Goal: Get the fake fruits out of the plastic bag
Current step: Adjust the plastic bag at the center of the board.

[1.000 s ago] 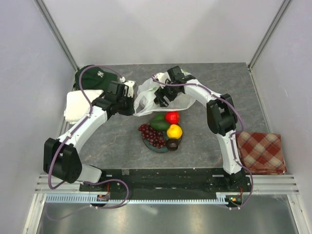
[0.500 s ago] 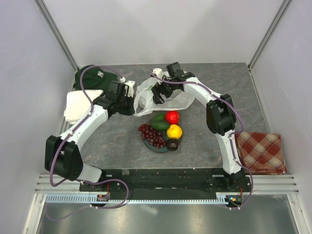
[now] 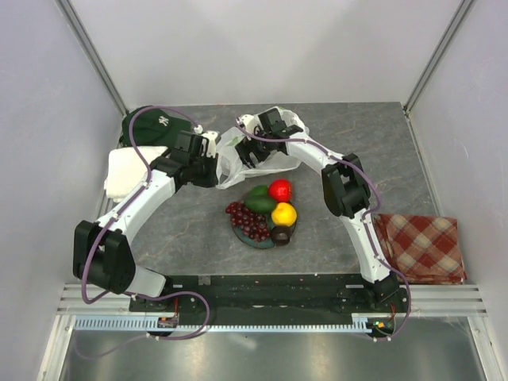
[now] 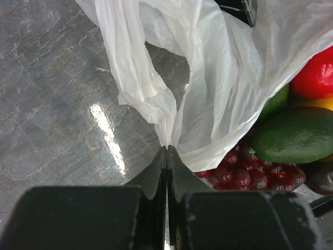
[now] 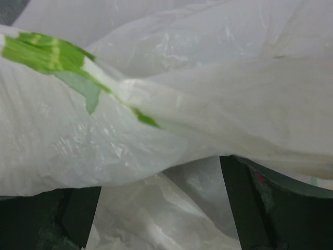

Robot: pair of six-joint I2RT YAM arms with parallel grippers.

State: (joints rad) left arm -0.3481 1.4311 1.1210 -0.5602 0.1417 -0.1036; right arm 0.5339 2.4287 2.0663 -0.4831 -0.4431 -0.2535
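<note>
heaped on the round teal-grey plate (image 3: 255, 242), near the middle of the grey marbled table (image 3: 182, 230) and outside the plastic bag (image 3: 262, 155): the fake fruits. dark red grape bunch (image 3: 248, 220) at the left, green oval piece (image 3: 258, 198) at the far side, red apple (image 3: 279, 190) touching it on the right, yellow-orange round fruit (image 3: 284, 213) nearer, dark purple-brown fruit (image 3: 281, 234) at the near edge. just beyond the plate, crumpled, white and translucent between the two arms: the bag, held up off the table at its left side, its lower edge hanging in front of the grapes and the green piece in the left wrist view. pinched at that left side by the left gripper (image 4: 166, 156): a twisted fold of film, fingers (image 4: 151, 179) pressed together with only that thin strip between. down among the bag's folds from the far side: the right gripper (image 5: 161, 208), fingers (image 5: 250, 208) spread wide, film draped across and above the gap, nothing clamped. across the film in the right wrist view, a streak of bright green print (image 5: 41, 52). whether anything lies inside the bag: cannot tell. at the table's far left corner, a dark green cap (image 3: 151, 127), with a white folded item (image 3: 127, 171) just beside it on the near side. at the near right, well apart from the plate, a red checked cloth (image 3: 421, 246).
</note>
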